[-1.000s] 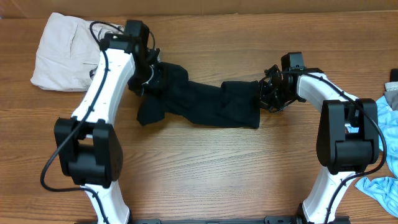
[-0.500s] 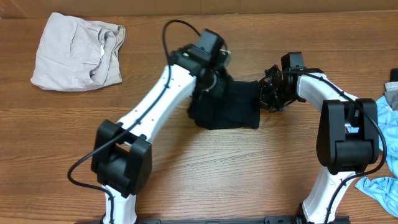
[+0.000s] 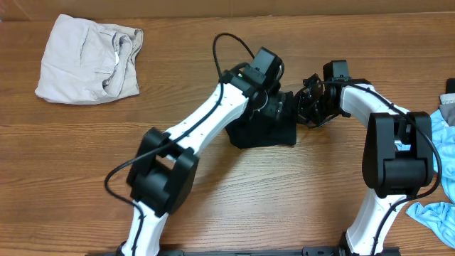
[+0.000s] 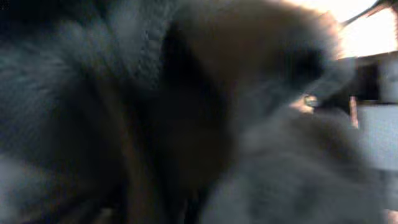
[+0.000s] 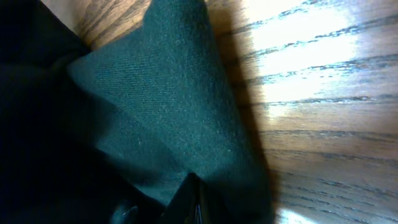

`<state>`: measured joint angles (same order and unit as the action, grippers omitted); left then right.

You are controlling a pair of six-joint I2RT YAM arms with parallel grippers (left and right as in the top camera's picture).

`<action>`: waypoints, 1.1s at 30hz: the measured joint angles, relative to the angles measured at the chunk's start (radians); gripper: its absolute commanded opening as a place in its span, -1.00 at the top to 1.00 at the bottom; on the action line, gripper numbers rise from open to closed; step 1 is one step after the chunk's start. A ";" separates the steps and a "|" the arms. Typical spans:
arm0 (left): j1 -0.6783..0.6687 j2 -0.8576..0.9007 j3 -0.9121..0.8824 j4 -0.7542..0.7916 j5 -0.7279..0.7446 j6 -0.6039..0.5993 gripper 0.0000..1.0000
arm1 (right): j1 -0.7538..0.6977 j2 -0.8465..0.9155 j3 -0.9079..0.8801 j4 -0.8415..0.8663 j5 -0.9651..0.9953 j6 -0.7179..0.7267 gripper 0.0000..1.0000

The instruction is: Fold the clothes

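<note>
Wooden table [image 3: 213,192] under everything. Crumpled off-white garment [image 3: 85,60] lies well away from the left gripper [image 3: 276,107]. Bunched black garment [image 3: 264,134] sits beneath the left gripper and reaches the right gripper [image 3: 307,108]. Small light-blue garment [image 3: 439,210] is well apart from the right gripper. Right jaws pinched closed on the black garment's edge. Left jaws over the cloth, wrist view blurred; their gap cannot be told
</note>
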<state>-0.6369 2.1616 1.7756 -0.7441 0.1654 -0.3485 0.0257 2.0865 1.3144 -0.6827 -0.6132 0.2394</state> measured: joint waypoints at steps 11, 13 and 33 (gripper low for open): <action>0.011 0.034 0.064 -0.047 0.117 0.005 -1.00 | -0.127 -0.051 0.049 -0.058 -0.076 0.000 0.92; 0.018 0.033 0.127 -0.101 0.140 0.012 -1.00 | -0.172 -0.112 0.074 -0.082 -0.079 0.000 0.92; 0.370 -0.050 0.887 -0.697 0.074 0.037 -1.00 | -0.028 -0.290 0.145 -0.354 0.013 -0.166 -0.09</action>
<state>-0.2672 2.1117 2.6629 -1.4406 0.2398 -0.3111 -0.0021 1.7966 1.4590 -1.0367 -0.6003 0.0738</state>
